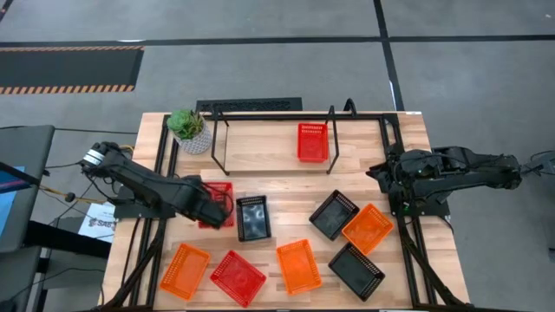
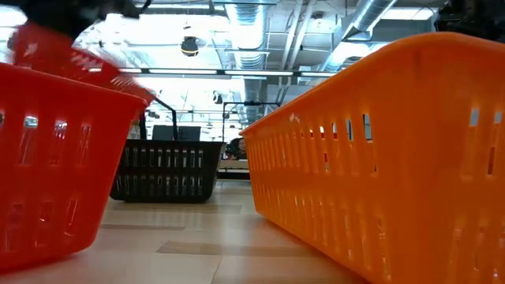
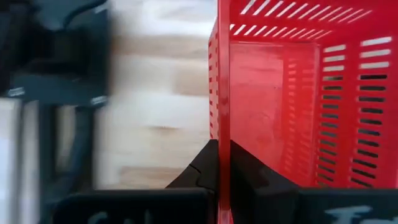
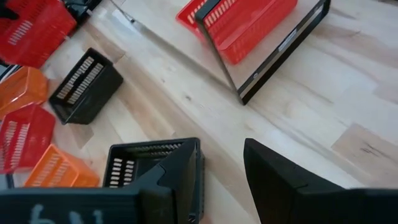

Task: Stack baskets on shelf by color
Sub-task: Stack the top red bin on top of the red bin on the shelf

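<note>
Red basket rim clamped in left pincer, tilted

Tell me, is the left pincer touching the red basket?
Touching. The left wrist view shows the left pincer shut on the red basket's wall, one finger on each side.

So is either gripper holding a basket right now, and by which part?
The left gripper is shut on a red basket, pinching its side wall at the rim. The right gripper is open and holds nothing.
</note>
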{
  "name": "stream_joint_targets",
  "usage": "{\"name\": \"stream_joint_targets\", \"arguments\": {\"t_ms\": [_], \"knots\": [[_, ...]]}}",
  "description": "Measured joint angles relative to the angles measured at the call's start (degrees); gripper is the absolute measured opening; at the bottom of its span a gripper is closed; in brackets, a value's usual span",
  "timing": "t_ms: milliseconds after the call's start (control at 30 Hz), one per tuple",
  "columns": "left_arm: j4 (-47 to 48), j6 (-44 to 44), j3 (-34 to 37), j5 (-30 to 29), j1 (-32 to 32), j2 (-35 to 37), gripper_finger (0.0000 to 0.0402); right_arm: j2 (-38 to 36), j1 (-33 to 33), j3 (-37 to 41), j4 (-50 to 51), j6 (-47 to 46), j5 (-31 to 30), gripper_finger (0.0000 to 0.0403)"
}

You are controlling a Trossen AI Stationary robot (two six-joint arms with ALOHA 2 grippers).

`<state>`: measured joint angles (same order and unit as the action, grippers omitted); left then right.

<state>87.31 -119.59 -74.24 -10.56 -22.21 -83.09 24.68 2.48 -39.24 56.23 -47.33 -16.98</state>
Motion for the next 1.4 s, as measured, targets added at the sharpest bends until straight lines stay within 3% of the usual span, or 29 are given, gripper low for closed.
{"name": "stream_joint_targets", "arguments": {"t_ms": [100, 267, 500, 633, 767, 1000, 1400], "knots": [[-0.1, 2.7, -5.0, -5.7, 2.4, 0.0, 0.0000, 0.0, 0.0, 0.0, 0.0, 0.0, -1.1, 0.0159], [-6.2, 14.9, -10.0, -11.5, 9.6, -0.1, 0.0000, 0.0, 0.0, 0.0, 0.0, -0.2, -1.2, 0.0159], [-20.0, 33.5, -10.8, -13.5, 22.1, -0.4, 0.0000, 0.0, 0.0, 0.0, 0.0, -0.2, -1.2, 0.0159], [-30.5, 43.7, -10.9, -12.7, 28.9, -1.5, 0.0000, 0.0, 0.0, 0.0, 0.0, -0.2, -1.2, 0.0159], [-40.7, 51.6, -11.0, -7.6, 34.5, -4.2, 0.0000, 0.0, 0.0, 0.0, -0.1, -0.2, -1.2, 0.0159], [-45.0, 57.3, -16.0, -3.0, 39.0, -13.4, 0.0000, 0.0, 0.0, 0.0, -0.1, -0.2, -1.2, 0.0159], [-46.5, 63.0, -33.9, 0.0, 41.3, -31.2, 0.0000, 0.0, 0.0, 0.0, -0.1, -0.2, -1.5, 0.0159]]}}
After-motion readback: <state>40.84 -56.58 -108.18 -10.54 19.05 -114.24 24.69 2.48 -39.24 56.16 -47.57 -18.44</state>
